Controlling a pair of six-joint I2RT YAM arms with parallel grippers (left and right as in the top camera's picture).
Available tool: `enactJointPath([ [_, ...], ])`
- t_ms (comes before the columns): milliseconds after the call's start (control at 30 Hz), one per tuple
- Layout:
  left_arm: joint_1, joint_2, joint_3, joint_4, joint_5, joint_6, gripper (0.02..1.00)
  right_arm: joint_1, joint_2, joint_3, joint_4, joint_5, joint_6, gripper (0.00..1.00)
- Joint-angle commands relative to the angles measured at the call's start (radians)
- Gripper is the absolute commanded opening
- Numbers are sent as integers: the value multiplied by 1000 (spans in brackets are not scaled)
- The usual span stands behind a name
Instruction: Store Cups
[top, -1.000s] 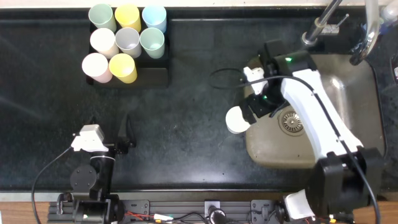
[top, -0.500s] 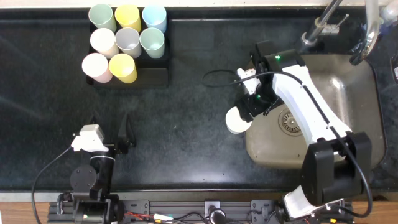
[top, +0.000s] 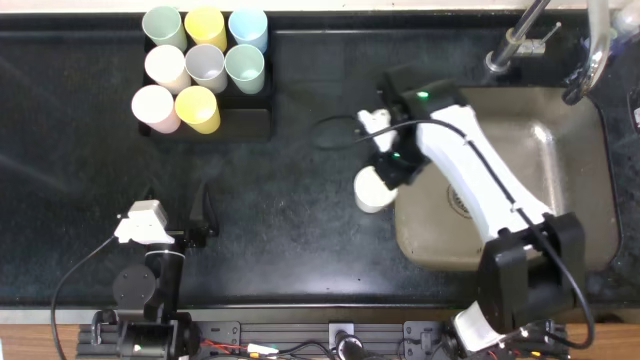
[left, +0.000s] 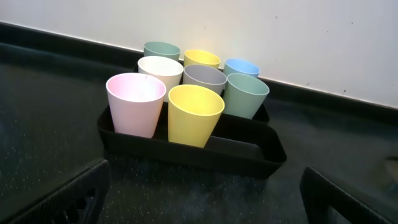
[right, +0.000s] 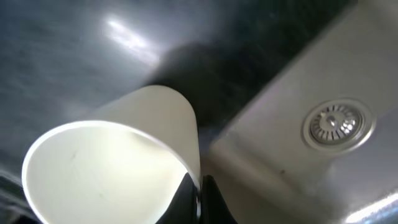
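Right gripper (right: 199, 198), closed narrowly on the rim of a cream cup (right: 118, 155), one finger inside the mouth and one outside. The cup hangs tilted over the dark table (top: 300, 230), just beside the left rim of the steel sink (top: 570, 150), whose round drain (right: 336, 124) lies off to one side in the right wrist view. In the top view the right arm reaches from its base at the lower right up and across the sink, with the right gripper (top: 385, 172) and cream cup (top: 369, 192) at the sink's left edge. A faucet (top: 515, 35) stands behind the sink. Left gripper (top: 178, 208), fingers spread wide and holding nothing, well above the table near the left arm's base and well apart from the cream cup. The left wrist view looks between the fingers of the left gripper (left: 202, 186) toward a black tray (left: 249, 155) at the table's far left. The tray (top: 250, 125) carries eight upright cups in three rows: back green cup (top: 163, 24), back yellow cup (top: 205, 26) and blue cup (top: 248, 28); white cup (top: 166, 65), grey cup (top: 206, 65) and middle green cup (top: 244, 67); pink cup (top: 153, 108) and front yellow cup (top: 198, 108). Bare tray floor lies right of the front yellow cup.
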Motion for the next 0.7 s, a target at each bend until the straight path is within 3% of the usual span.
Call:
enactJointPath([
  [33, 5, -10, -1, -3, 9, 22, 1000, 68, 6, 324, -17, -6, 169, 45],
  [133, 5, -10, -2, -2, 9, 22, 1000, 104, 101, 615, -103, 23, 217, 42],
  [333, 5, -10, -2, -3, 9, 22, 1000, 187, 376, 1102, -246, 169, 238, 42],
  [500, 5, -10, -2, -3, 9, 22, 1000, 259, 505, 1173, -259, 241, 173, 42],
  [700, 5, -10, -1, -3, 9, 22, 1000, 315, 583, 1173, -217, 220, 145, 42],
])
